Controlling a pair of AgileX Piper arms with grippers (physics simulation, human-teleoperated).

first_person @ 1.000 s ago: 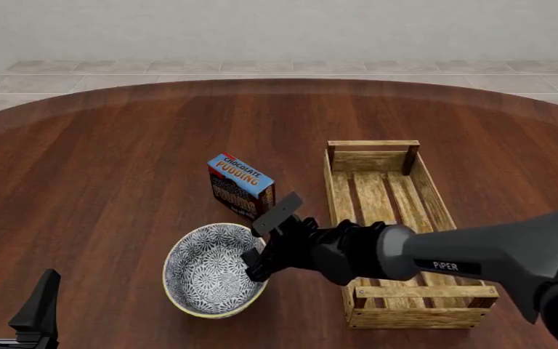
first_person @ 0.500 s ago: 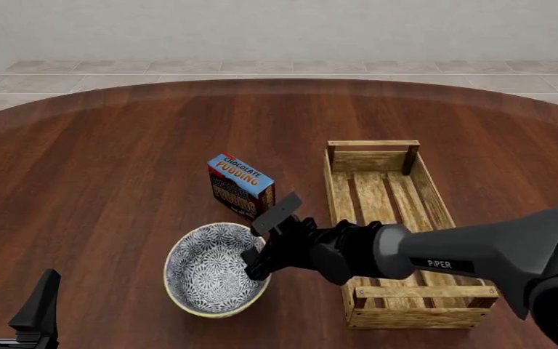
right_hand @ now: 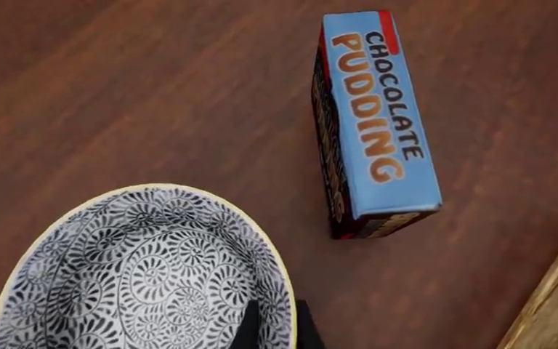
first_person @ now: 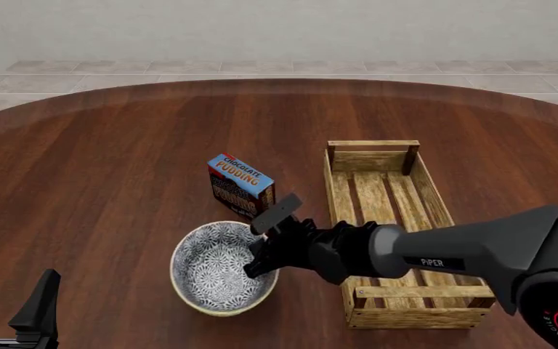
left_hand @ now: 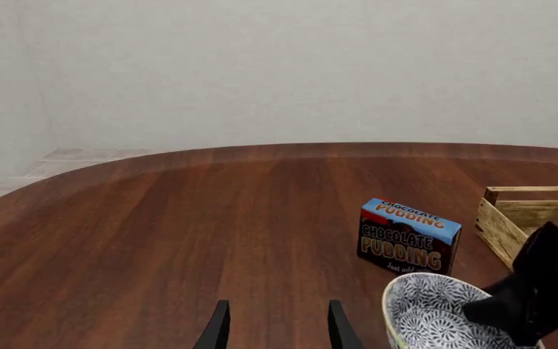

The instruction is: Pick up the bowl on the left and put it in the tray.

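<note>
The blue-and-white patterned bowl point(first_person: 216, 269) with a cream rim is near the table's front, left of the wooden tray point(first_person: 373, 145). My right gripper point(first_person: 262, 253) is shut on the bowl's right rim, one finger inside and one outside. In the right wrist view the fingers straddle the rim of the bowl point(right_hand: 134, 276). I cannot tell whether the bowl touches the table. My left gripper point(first_person: 9, 299) stands open at the front left corner, far from the bowl point(left_hand: 434, 320), with nothing between its fingers point(left_hand: 219, 329).
A blue chocolate pudding box point(first_person: 240, 185) stands just behind the bowl, between it and the tray's far left corner. It also shows in the wrist views point(right_hand: 376, 123) point(left_hand: 408, 236). The slatted tray point(left_hand: 531, 211) holds nothing.
The bowl has shifted slightly to the right, toward the tray, with my right gripper on its rim. My left gripper has not moved.
</note>
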